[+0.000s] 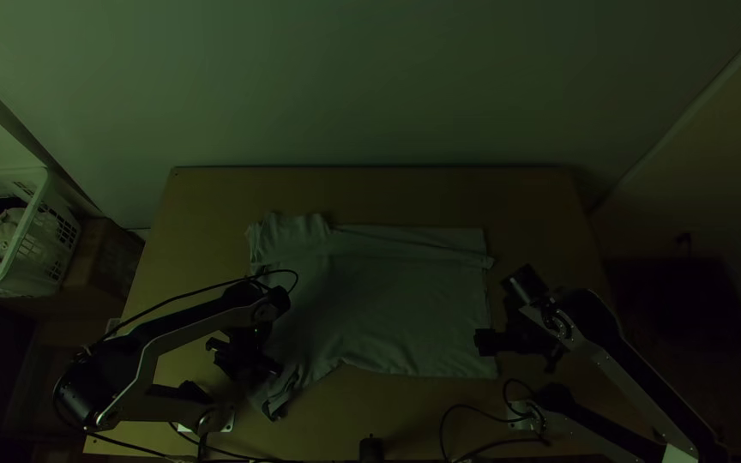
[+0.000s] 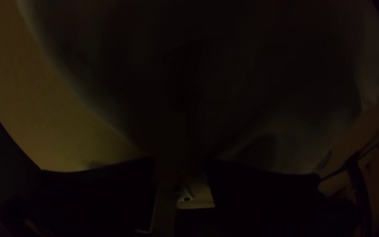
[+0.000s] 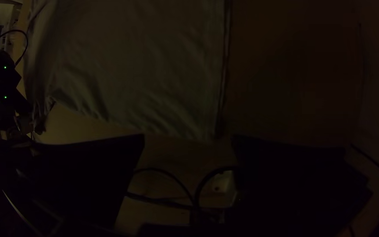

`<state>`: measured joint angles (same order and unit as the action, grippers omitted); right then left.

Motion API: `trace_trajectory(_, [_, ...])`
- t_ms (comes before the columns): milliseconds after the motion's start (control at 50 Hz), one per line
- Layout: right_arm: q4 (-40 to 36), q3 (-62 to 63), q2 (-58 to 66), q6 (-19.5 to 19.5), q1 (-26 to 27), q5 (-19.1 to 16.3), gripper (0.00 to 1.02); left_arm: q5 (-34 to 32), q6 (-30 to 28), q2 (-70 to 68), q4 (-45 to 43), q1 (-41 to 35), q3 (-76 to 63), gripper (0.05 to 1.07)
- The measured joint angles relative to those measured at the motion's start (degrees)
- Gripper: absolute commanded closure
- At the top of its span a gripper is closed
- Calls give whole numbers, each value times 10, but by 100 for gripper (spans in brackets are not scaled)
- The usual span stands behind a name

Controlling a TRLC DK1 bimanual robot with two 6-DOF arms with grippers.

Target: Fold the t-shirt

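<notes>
A pale wall (image 1: 370, 77) rises behind a light wooden bench (image 1: 370, 193), where a pale t-shirt (image 1: 388, 300) lies mostly spread across the middle in dim light. The shirt's sleeve end is toward the left arm's side and its hem (image 1: 486, 309) toward the right arm's. A long crease or folded strip runs along the far side, near the far sleeve (image 1: 289, 231); the near sleeve (image 1: 280, 396) lies crumpled close to the bench's near edge.

The right arm (image 1: 636, 377) stands bent at the near right, the left arm (image 1: 190, 321) at the near left, its forearm reaching over the shirt's sleeve end. Beyond the bench's left side, a white plastic basket (image 1: 43, 244) holds dark and pale cloth, with a brown box (image 1: 105, 257) between basket and bench.

The left gripper (image 1: 246, 353) hangs over the near sleeve end of the garment; the left wrist view shows its fingers (image 2: 106, 184) parted, with cloth ahead of them. The right gripper (image 1: 518, 345) is at the hem end, its fingers (image 3: 106, 158) well apart and released in the right wrist view, the near hem corner just ahead of the gap. Black cables (image 1: 473, 407) loop on the bench near the right arm's base.
</notes>
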<state>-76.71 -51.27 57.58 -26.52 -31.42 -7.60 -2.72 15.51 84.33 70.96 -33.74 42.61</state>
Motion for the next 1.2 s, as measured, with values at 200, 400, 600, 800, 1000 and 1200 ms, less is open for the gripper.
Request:
trace_trajectory(200, [-20, 7, 36, 28, 16, -8, 13, 0, 2, -13, -2, -9, -14, 104])
trace_trajectory(400, [-23, 29, 69, 55, 35, -9, 16, 4, -5, -22, -6, 21, -10, 104])
trace_trajectory(600, [-18, 49, 116, 71, 46, -10, 16, 14, -26, -38, -21, 82, 33, 104])
trace_trajectory(800, [24, 78, 147, 76, 49, -23, 30, 14, -31, -52, -19, 90, 49, 104])
trace_trajectory(1000, [45, 89, 184, 78, 49, -39, 30, 14, -34, -54, -19, 90, 49, 104])
trace_trajectory(1200, [54, 104, 230, 83, 41, -53, 32, 14, -40, -61, -19, 93, 52, 104])
